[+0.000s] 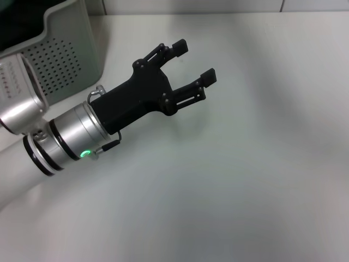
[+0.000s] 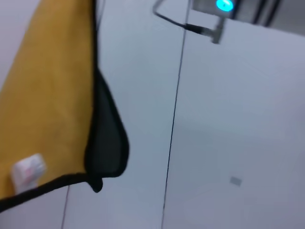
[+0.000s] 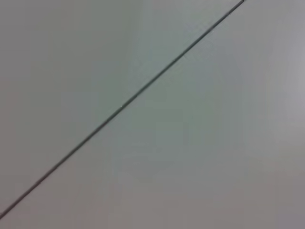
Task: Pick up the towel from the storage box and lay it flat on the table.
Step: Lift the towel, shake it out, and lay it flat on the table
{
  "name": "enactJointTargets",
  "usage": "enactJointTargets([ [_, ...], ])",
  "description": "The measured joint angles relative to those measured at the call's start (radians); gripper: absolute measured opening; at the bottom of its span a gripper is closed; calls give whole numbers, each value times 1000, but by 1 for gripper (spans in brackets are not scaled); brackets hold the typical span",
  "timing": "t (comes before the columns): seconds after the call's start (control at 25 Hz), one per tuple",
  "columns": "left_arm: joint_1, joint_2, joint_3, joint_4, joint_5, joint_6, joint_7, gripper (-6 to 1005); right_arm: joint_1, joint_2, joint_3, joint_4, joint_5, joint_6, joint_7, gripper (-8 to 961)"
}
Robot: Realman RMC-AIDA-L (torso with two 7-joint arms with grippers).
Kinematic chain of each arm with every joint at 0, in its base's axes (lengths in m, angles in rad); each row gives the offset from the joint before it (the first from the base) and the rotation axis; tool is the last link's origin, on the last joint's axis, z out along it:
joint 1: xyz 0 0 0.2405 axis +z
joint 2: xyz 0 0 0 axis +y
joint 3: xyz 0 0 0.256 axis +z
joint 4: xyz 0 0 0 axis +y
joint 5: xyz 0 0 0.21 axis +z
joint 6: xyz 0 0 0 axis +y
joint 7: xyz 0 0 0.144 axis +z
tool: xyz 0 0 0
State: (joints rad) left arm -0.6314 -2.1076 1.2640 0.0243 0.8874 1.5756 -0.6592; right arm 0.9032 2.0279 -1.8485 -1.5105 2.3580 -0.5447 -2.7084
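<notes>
Left gripper (image 1: 195,61), fingers (image 1: 209,76) apart.

Nothing here can be read. The small white tag (image 2: 28,171) sewn near the black-edged hem of the yellow towel (image 2: 47,105), seen from my left wrist, carries faint reddish marks, too blurred to make out as letters. The grey storage box (image 1: 60,49) in my head view shows only its perforated wall, with no lettering in sight.
</notes>
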Motion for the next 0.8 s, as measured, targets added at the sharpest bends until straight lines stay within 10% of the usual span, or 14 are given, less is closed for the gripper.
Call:
enactJointTargets([
  [0.8,-78,0,-5,-4,-43,45,-167,886,76,0,-19,48,61,80,41,4],
])
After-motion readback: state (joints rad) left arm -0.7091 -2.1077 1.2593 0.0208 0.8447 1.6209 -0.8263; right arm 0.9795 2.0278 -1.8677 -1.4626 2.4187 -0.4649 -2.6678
